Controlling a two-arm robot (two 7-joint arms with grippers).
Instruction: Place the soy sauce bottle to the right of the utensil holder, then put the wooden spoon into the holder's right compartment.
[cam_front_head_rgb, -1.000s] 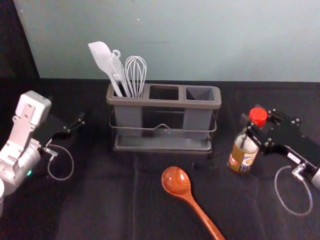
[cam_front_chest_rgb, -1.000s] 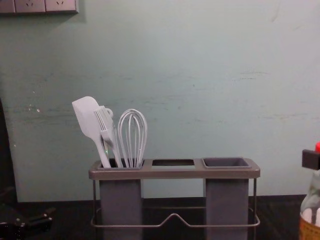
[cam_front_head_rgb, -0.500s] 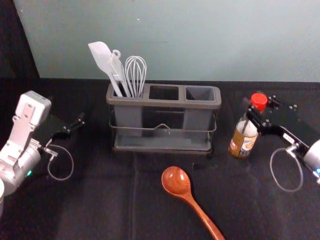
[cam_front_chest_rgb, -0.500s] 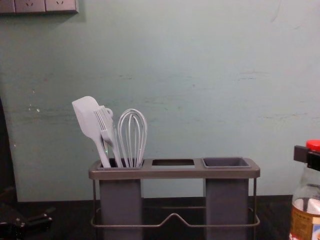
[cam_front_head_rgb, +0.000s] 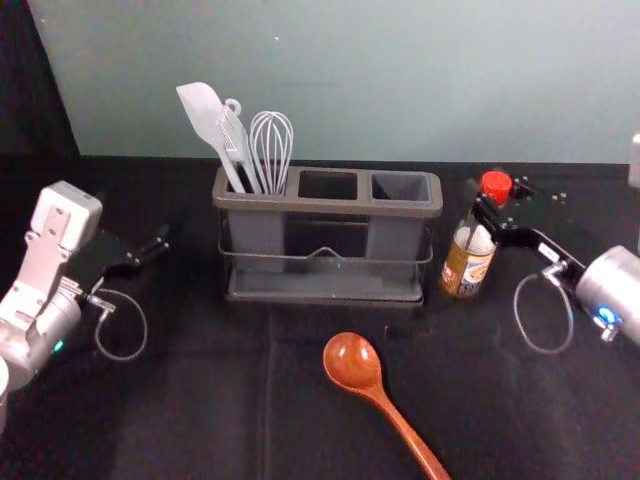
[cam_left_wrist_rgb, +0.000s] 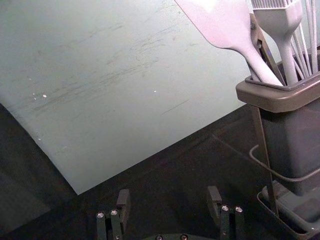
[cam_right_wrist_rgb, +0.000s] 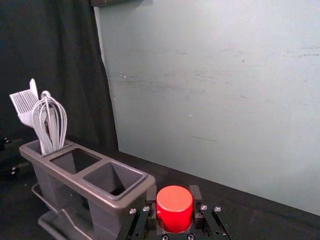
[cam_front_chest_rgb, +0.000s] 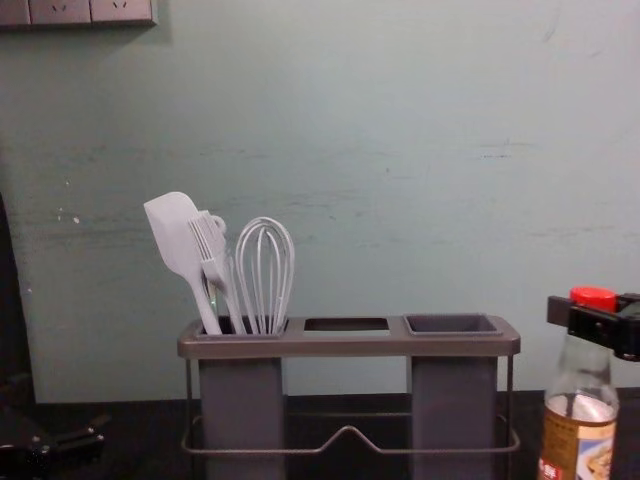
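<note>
My right gripper (cam_front_head_rgb: 490, 212) is shut on the neck of the soy sauce bottle (cam_front_head_rgb: 467, 262), just right of the utensil holder (cam_front_head_rgb: 325, 207). In the right wrist view the red cap (cam_right_wrist_rgb: 174, 206) sits between the fingers of the right gripper (cam_right_wrist_rgb: 174, 210). The chest view shows the bottle (cam_front_chest_rgb: 578, 440) upright, its base cut off. The wooden spoon (cam_front_head_rgb: 352, 362) lies in front of the holder, bowl toward it. My left gripper (cam_front_head_rgb: 150, 257) is parked at the left; in its wrist view the left gripper (cam_left_wrist_rgb: 167, 205) stands open, holding nothing.
White utensils (cam_front_head_rgb: 212, 120), a spatula, brush and whisk, stand in the holder's left compartment. The holder's right compartment (cam_front_head_rgb: 400, 187) has nothing in it. A pale wall (cam_front_head_rgb: 350, 80) rises behind the dark table (cam_front_head_rgb: 200, 400).
The right gripper has carried the bottle left, toward the holder, and slightly back. Holder, spoon and left arm have stayed put.
</note>
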